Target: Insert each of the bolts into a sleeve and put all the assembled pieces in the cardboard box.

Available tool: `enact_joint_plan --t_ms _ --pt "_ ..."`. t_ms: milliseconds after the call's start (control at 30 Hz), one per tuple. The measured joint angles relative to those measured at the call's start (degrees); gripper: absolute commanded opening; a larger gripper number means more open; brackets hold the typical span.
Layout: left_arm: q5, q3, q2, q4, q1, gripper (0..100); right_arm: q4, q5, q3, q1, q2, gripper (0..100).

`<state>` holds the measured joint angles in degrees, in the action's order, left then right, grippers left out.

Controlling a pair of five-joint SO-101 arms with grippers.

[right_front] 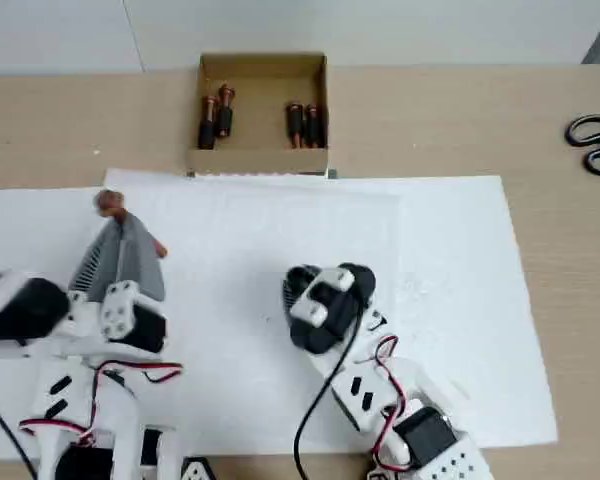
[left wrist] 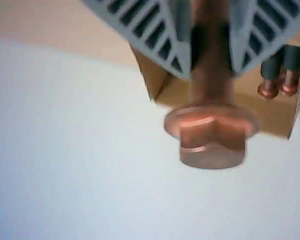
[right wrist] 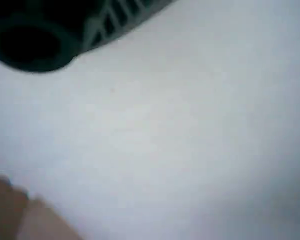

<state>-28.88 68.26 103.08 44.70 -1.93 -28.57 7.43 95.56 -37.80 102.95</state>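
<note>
My left gripper is shut on a copper bolt over the left part of the white sheet. In the left wrist view, the grey ribbed fingers clamp the shaft, and the flanged hex head of the bolt sticks out past the tips against the white sheet. The cardboard box stands at the back and holds several assembled pieces. My right gripper points down at the middle of the sheet, shut on a black sleeve whose open end shows beside one finger.
A white paper sheet covers most of the table in front of the box. Black scissors lie at the far right edge on the bare wood. Both arms' bases and cables sit along the near edge.
</note>
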Motion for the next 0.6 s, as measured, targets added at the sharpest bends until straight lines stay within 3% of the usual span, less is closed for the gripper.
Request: enact_joint_plan --t_ms 233,600 --pt "-0.3 5.7 0.1 -4.2 -0.8 1 1.8 0.0 0.1 -6.1 -0.1 0.2" --pt "-7.8 7.7 0.1 -6.3 11.2 1 1.8 0.0 0.1 -9.1 -0.1 0.2"
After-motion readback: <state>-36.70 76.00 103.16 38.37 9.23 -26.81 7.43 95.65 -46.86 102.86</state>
